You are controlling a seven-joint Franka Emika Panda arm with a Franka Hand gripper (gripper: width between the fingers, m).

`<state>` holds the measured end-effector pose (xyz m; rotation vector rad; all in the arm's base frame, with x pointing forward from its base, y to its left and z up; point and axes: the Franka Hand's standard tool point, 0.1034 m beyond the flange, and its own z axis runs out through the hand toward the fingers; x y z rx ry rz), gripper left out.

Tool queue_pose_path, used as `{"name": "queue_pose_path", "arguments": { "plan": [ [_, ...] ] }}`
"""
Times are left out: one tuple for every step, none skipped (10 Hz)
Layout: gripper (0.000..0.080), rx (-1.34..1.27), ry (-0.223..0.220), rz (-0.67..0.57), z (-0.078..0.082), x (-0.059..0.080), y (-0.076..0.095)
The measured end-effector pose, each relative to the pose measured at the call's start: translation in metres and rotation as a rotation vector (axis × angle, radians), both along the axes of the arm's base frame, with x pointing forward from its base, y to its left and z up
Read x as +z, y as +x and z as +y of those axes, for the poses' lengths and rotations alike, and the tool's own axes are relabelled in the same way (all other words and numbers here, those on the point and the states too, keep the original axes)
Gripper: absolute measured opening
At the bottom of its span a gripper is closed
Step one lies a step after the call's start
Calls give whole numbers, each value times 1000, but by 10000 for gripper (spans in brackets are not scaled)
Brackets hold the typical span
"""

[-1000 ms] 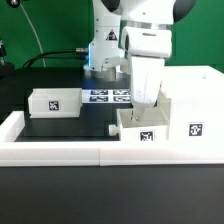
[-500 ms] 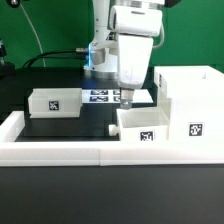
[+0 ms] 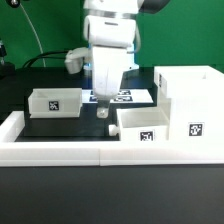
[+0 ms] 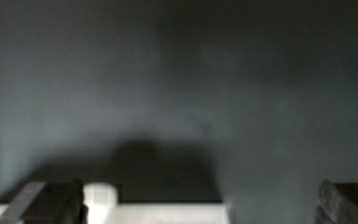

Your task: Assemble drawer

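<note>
Gripper is moved off the near box over the last second and is now held further to the exterior view's left of the housing, low over bare tabletop just in front of the marker board. The near box is left where it was, partly pulled out of the housing on its exterior-view-left side. The far box is well apart from the housing, further out on that same side. The near box is seen partly seated in the housing, so it is judged released and pushing it in the likely next move. In the wrist view dark tabletop is shown, and the near box's white knob and edge at the bottom, with the fingers spread wide and nothing between them. That opening is not resolved in the exterior view, and only the drawer's knob and front edge are caught by the wrist view.
</note>
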<state>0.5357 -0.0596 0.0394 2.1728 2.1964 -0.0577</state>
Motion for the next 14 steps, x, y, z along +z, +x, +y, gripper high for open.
{"name": "queue_pose_path", "arguments": {
  "plan": [
    [649, -12, 22, 6, -4, -4, -2],
    [649, 7, 59, 13, -9, -8, -5],
    [649, -1, 87, 16, -10, -10, -6],
    [649, -2, 99, 22, -4, -15, -8],
    [649, 1, 104, 26, 4, -17, -7],
    [649, 0, 108, 30, 8, -20, -7],
    [649, -7, 110, 34, 11, -21, -7],
    [649, -16, 112, 35, 14, -23, -7],
    [649, -28, 115, 38, 17, -24, -7],
    [649, -48, 116, 38, 21, -24, -7],
    [649, -71, 116, 38, 26, -24, -6],
    [649, -88, 116, 38, 30, -24, -6],
    [649, -118, 115, 37, 32, -24, -5],
    [649, -144, 115, 36, 33, -23, -5]
  ]
}}
